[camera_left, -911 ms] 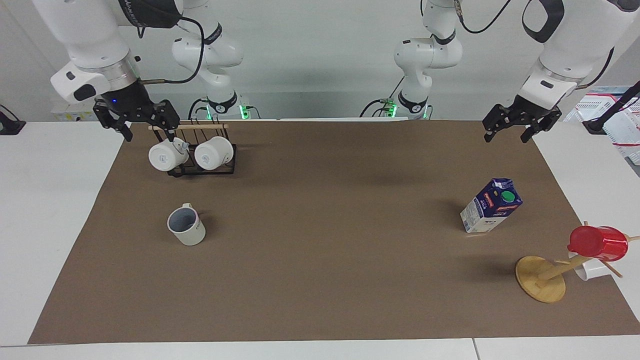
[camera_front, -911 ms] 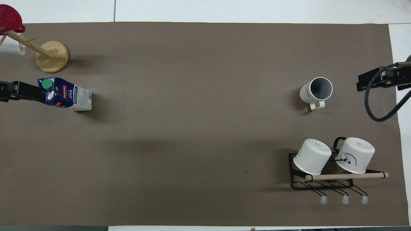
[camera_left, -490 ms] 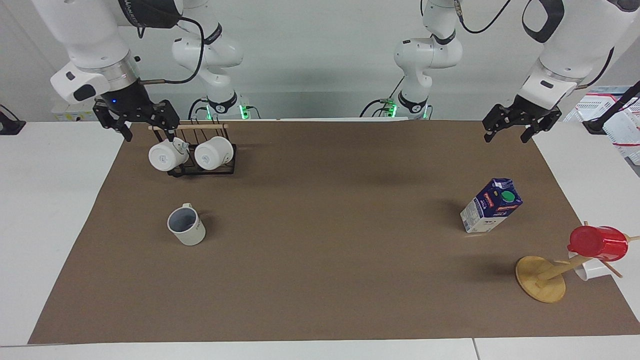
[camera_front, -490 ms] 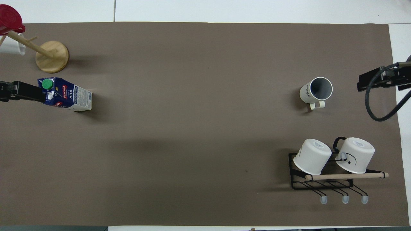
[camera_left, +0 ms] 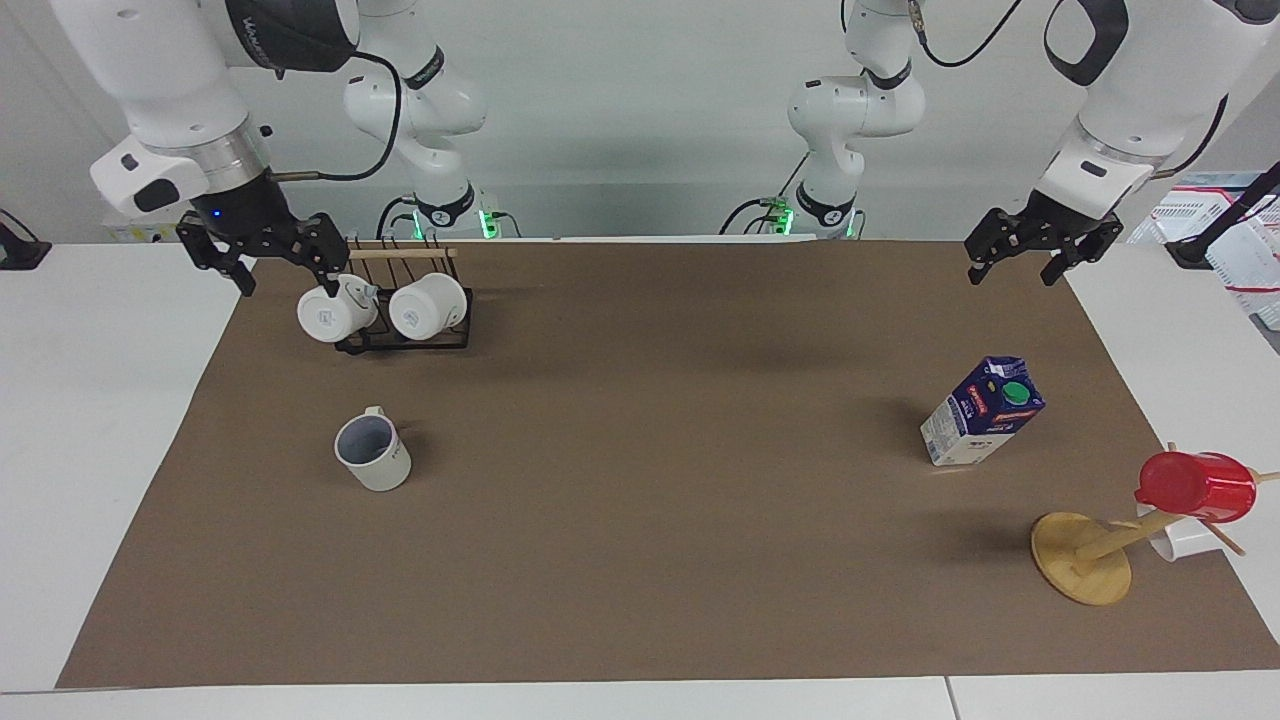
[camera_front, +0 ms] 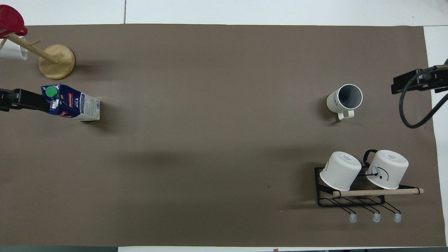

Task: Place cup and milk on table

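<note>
In the facing view the cup (camera_left: 372, 453) stands upright on the brown mat of the table (camera_left: 640, 560), toward the right arm's end, farther from the robots than the black wire rack (camera_left: 405, 330) that carries two white mugs (camera_left: 385, 310). The milk (camera_left: 981, 411) stands on the mat toward the left arm's end, with the wooden mug tree (camera_left: 1085, 555) and its red cup (camera_left: 1196, 486) farther from the robots than it. The right gripper (camera_left: 268, 262) hangs in the air over the mat's corner beside the rack, fingers spread and holding nothing. The left gripper (camera_left: 1030, 258) hangs over the mat's edge at the left arm's end, also spread and empty.

In the overhead view the cup (camera_front: 344, 99) shows its grey-blue inside and its handle pointing toward the robots. The milk (camera_front: 71, 103) leans in perspective with its green cap up. The table (camera_front: 224, 140) bears the rack (camera_front: 353, 199) nearer to the robots than the cup. Only dark slivers of the left gripper (camera_front: 21, 99) and right gripper (camera_front: 414, 79) reach in from the sides, so their fingers probably cannot be judged here
</note>
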`<state>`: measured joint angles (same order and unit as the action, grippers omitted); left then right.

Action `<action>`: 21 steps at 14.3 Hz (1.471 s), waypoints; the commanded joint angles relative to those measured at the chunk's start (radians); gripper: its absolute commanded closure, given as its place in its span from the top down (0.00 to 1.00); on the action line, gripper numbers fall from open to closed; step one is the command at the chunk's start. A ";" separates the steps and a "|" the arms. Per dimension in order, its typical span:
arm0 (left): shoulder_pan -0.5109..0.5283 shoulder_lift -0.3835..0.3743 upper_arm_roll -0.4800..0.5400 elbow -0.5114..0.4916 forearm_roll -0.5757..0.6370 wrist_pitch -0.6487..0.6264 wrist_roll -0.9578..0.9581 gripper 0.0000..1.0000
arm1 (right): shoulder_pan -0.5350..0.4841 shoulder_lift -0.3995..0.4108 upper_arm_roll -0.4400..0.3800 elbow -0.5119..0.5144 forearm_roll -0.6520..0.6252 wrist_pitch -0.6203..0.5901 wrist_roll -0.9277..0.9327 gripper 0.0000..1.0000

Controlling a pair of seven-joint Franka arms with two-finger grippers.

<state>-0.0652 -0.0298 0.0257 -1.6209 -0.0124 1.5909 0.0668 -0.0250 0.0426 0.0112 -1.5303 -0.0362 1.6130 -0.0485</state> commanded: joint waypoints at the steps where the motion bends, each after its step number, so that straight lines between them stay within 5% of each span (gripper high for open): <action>1: -0.001 -0.027 0.003 -0.020 0.011 -0.014 0.014 1.00 | -0.023 0.019 0.004 -0.045 0.004 0.100 -0.134 1.00; 6: 0.002 -0.036 0.005 -0.028 0.011 -0.012 0.013 1.00 | -0.056 0.172 0.006 -0.068 0.021 0.319 -0.310 1.00; 12: 0.025 -0.022 0.005 -0.036 0.011 0.035 0.019 1.00 | -0.042 0.252 0.009 -0.261 0.059 0.588 -0.327 1.00; 18: 0.061 0.080 0.005 -0.068 0.011 0.214 0.018 1.00 | -0.052 0.211 0.009 -0.422 0.059 0.673 -0.410 1.00; 21: 0.061 0.140 0.005 -0.100 0.011 0.311 0.016 1.00 | -0.055 0.220 0.007 -0.421 0.059 0.723 -0.404 0.51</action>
<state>-0.0078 0.0867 0.0326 -1.6944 -0.0124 1.8429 0.0722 -0.0682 0.2869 0.0159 -1.9162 0.0004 2.3039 -0.4227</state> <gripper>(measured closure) 0.000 0.211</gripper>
